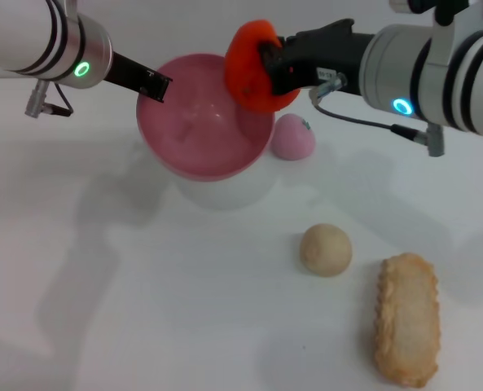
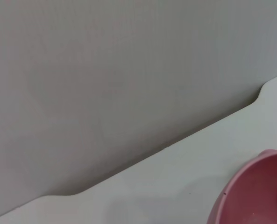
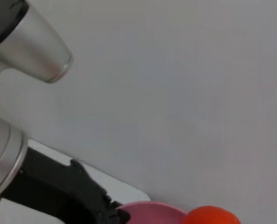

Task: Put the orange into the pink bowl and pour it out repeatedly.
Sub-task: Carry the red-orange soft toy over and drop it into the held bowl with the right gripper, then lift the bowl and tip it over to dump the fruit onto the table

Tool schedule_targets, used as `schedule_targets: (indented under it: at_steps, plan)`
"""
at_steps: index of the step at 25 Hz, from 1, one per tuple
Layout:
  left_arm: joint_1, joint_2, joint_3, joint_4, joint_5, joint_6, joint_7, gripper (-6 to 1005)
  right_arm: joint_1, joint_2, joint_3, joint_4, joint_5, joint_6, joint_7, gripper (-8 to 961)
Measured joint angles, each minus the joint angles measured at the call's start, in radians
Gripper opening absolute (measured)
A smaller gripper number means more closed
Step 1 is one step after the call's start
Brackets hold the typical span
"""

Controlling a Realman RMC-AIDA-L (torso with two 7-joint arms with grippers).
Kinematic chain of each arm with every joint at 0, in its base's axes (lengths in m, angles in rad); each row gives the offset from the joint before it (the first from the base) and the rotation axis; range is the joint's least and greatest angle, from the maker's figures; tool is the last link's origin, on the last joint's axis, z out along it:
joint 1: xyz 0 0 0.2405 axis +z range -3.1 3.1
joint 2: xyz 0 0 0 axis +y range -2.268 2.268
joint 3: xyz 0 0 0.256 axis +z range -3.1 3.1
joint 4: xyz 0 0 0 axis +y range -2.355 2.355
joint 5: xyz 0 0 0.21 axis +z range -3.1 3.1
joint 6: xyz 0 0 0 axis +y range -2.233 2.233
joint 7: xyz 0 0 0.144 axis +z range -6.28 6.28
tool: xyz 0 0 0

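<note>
Pink peach (image 1: 293,137) just beside pink bowl (image 1: 204,138); beige ball (image 1: 325,249) nearer.

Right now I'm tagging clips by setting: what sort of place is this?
Probably a lab test bench: a plain white table against a bare grey wall, with only toy food, such as a beige ball and a pink peach.

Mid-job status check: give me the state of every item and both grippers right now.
orange: held in the air over the bowl's rim
pink bowl: lifted off the table, empty, gripped at its rim
right gripper: shut on the orange
left gripper: shut on the bowl's rim
pink fruit: resting on the table
beige ball: resting on the table
bread piece: lying flat
</note>
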Motion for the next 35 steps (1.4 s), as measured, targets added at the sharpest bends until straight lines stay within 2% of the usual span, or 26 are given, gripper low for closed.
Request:
schedule_targets:
  at_steps: [4, 12, 17, 20, 22, 25, 26, 28, 31, 32, 33, 34, 35]
  plan:
    - [-0.002, 0.0, 0.001, 0.002, -0.004, 0.004, 0.0, 46, 0.017, -0.001, -0.002, 0.047, 0.053, -0.022, -0.006, 50]
    - [-0.001, 0.002, 0.001, 0.003, -0.032, 0.01, 0.0, 46, 0.035, -0.002, -0.034, 0.097, 0.062, -0.059, -0.007, 53]
    - [0.003, 0.002, 0.001, 0.007, -0.038, 0.01, 0.006, 46, 0.028, 0.0, -0.03, 0.095, 0.062, -0.061, -0.006, 257]
    - [0.008, 0.002, 0.005, 0.01, -0.039, 0.018, 0.013, 46, -0.009, 0.0, -0.002, 0.065, 0.056, -0.061, 0.004, 384]
    - [0.036, 0.004, 0.045, 0.034, -0.035, 0.057, 0.045, 46, -0.055, 0.001, 0.051, 0.046, 0.056, -0.058, 0.004, 469]
    - [0.075, 0.005, 0.094, 0.067, -0.03, 0.11, 0.092, 46, -0.129, 0.001, 0.146, 0.039, 0.062, -0.04, 0.004, 526]
    - [0.075, 0.005, 0.094, 0.067, -0.03, 0.11, 0.092, 46, -0.173, 0.002, 0.205, 0.047, 0.065, -0.025, 0.003, 544]
    - [0.15, 0.005, 0.194, 0.153, -0.003, 0.218, 0.184, 46, -0.19, 0.002, 0.227, 0.055, 0.065, -0.017, 0.001, 582]
    - [0.15, 0.005, 0.194, 0.153, -0.003, 0.218, 0.184, 46, -0.234, 0.003, 0.283, 0.099, 0.065, -0.009, -0.003, 582]
    - [0.17, 0.005, 0.23, 0.179, 0.008, 0.245, 0.206, 46, -0.243, 0.002, 0.293, 0.113, 0.068, -0.009, -0.003, 582]
    - [0.2, 0.004, 0.317, 0.217, 0.064, 0.3, 0.254, 46, -0.25, 0.003, 0.3, 0.127, 0.072, -0.01, -0.004, 582]
    - [0.205, 0.003, 0.359, 0.223, 0.102, 0.318, 0.26, 46, -0.254, 0.002, 0.304, 0.143, 0.082, -0.011, -0.008, 582]
    - [0.205, 0.003, 0.359, 0.223, 0.102, 0.318, 0.26, 46, -0.258, 0.001, 0.308, 0.159, 0.096, -0.011, -0.017, 582]
